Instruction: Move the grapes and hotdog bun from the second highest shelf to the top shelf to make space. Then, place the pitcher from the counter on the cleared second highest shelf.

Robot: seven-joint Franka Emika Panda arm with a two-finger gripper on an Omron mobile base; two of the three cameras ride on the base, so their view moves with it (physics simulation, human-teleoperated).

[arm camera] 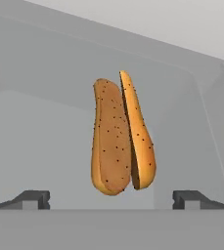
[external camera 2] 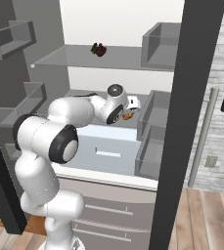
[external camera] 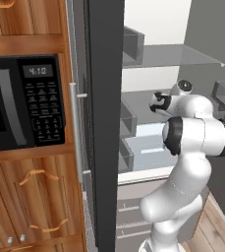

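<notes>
The hotdog bun (arm camera: 121, 134) lies on the second highest shelf (external camera 2: 84, 93) of the fridge, straight ahead of your gripper (arm camera: 111, 199) in the hand view. Its long axis runs 12-to-6 in that view, leaning a touch toward 11 at the far end, so it points along the approach, not across it. The two dark fingertips (arm camera: 31, 199) sit wide apart at about 8 and 4, w/ the bun's near end between their lines but apart from both. Gripper is spread wide and empty. In the right base view the bun (external camera 2: 127, 116) shows just past the wrist, at approx 3 o'clock of it.

The grapes (external camera 2: 99, 49) already sit on the top shelf (external camera 2: 59, 59), so I'd judge the bun is the step in hand. Fingers straddle the bun's short width, which should suit a pinch; you'd prob need to go fwd and down first.
</notes>
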